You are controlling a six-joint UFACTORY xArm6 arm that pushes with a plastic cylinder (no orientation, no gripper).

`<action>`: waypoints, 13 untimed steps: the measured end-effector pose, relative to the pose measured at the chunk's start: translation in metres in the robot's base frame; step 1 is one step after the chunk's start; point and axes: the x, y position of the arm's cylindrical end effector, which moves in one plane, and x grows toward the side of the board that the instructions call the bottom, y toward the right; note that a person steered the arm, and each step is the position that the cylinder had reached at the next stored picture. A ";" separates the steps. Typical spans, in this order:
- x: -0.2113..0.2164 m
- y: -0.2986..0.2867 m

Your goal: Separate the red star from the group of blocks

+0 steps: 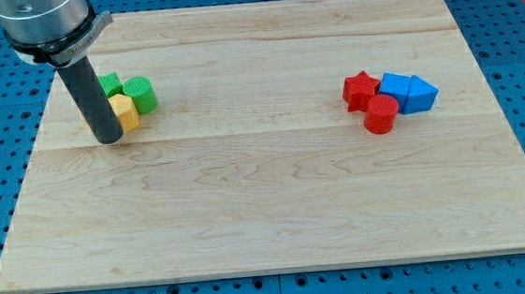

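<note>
Rod tip [110, 138] sits at the view's left end of the wooden board [268, 212], right up against a yellow block [125, 112], with a green block [109, 84] behind the rod and a green cylinder-like block [142, 94] just to the right of the yellow one. That trio is packed tight, all touching or nearly so. No fingers on this arm, just a plain dark rod, so nothing opens, shuts or clamps; it can only shove.

Red star [361, 88] is well apart from the tip, over on the view's right half. It heads a second cluster: touching a blue block [395, 85] on its right, with a red cylinder [381, 114] tucked just below and between them, and a blue triangular block [419, 93] at the far right end. Star is at the cluster's left edge, so its left and top sides are open.

Judgement: separation not yet started. Tip is parked at the wrong group. Likely it has to cross the board and get in between star and blue block, pushing the star leftward or up. Risk: the red cylinder gets dragged along, since it sits snug against the star.
</note>
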 end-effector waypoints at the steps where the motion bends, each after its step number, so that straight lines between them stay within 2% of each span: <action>1: 0.017 0.008; 2: 0.082 0.036; 3: 0.089 0.037; 4: 0.110 0.119; 5: 0.095 0.203; 6: 0.083 0.247; 7: 0.081 0.247; 8: 0.079 0.297; 11: 0.010 0.415; 12: -0.021 0.392; 13: -0.043 0.304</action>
